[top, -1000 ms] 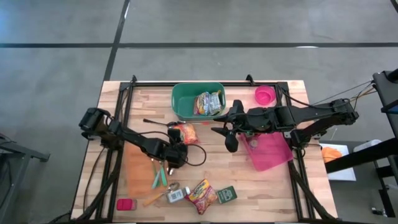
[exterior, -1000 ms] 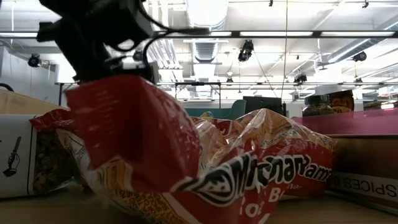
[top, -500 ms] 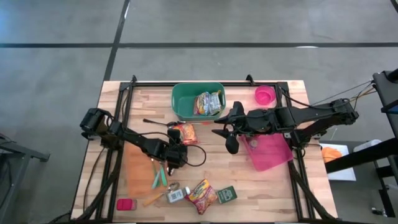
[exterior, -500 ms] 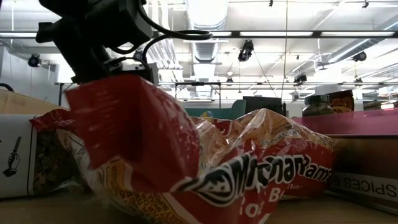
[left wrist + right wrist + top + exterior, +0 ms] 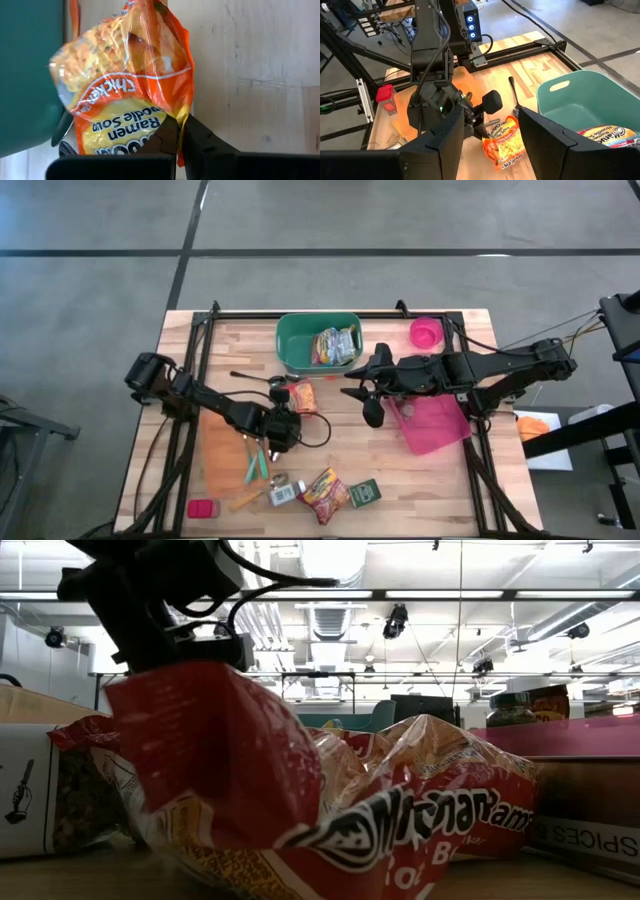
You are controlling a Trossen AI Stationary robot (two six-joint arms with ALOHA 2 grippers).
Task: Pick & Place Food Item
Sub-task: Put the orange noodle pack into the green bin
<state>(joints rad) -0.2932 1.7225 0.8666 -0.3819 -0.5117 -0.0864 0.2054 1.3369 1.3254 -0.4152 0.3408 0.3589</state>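
while the grasp on the food item looks just made, the step in hand seems to be the pick itself: the left end effector has its two dark fingers pinched nearly together on the edge of an orange chicken ramen noodle packet. that packet lies on the wooden tabletop, just beside the near wall of the green bin, which already holds another noodle packet. judging from this, the next move calls for lifting the packet clear of the tabletop and carrying it over the bin wall before letting go; the thin wrapper edge could slip from so small a pinch. the right end effector hangs a little way from the bin on its other side, over bare wood, its fingers partly spread and holding nothing, next to a pink tray.
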